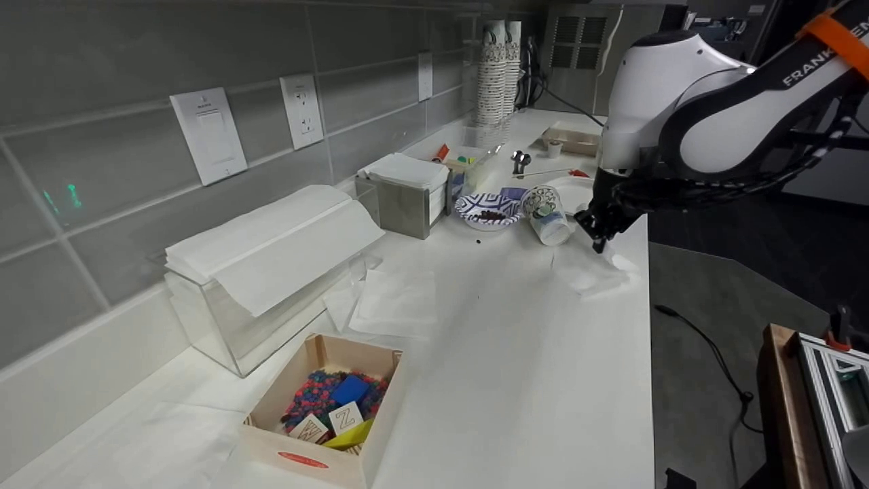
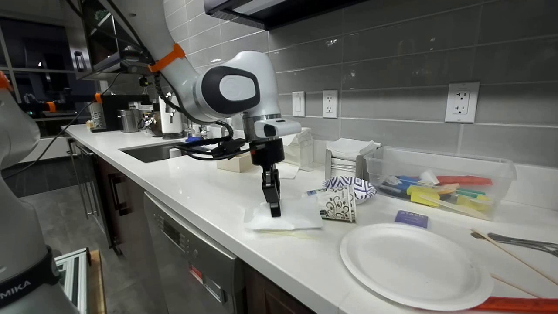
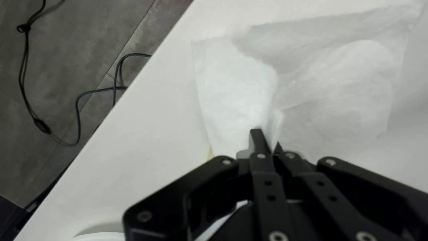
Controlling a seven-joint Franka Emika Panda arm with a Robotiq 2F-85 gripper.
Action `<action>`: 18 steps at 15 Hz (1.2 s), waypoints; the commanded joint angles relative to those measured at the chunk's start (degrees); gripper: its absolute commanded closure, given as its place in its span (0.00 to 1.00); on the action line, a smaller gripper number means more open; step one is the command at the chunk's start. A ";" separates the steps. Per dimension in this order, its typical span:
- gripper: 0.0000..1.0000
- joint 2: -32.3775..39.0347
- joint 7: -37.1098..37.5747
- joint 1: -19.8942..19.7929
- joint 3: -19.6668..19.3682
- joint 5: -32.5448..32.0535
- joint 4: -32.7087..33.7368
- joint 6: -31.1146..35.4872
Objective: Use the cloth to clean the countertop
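Your fingers [image 3: 259, 143], nearly closed, pinch the paper napkin [image 3: 234, 93] over the table [image 3: 150, 134]; its free spread presumably serves as wiping face.

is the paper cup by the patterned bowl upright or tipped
Tipped: in both exterior views the cup lies on the countertop on its side, not its base.
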 commanded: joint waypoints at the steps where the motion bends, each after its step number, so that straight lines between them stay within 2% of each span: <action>1: 1.00 5.78 -1.69 3.20 -2.61 -0.08 2.18 4.67; 6: 1.00 8.90 -4.78 6.30 -4.67 1.58 3.31 8.08; 10: 1.00 9.51 -19.11 8.47 -2.93 14.70 3.70 8.60; 12: 1.00 9.43 -28.68 9.61 -1.49 22.17 4.10 6.52; 14: 1.00 9.66 -35.68 10.21 -0.87 26.78 4.64 3.57; 15: 1.00 9.84 -38.02 10.29 -1.01 27.59 4.79 1.86; 18: 1.00 9.29 -38.53 9.59 -2.94 24.43 4.62 -4.21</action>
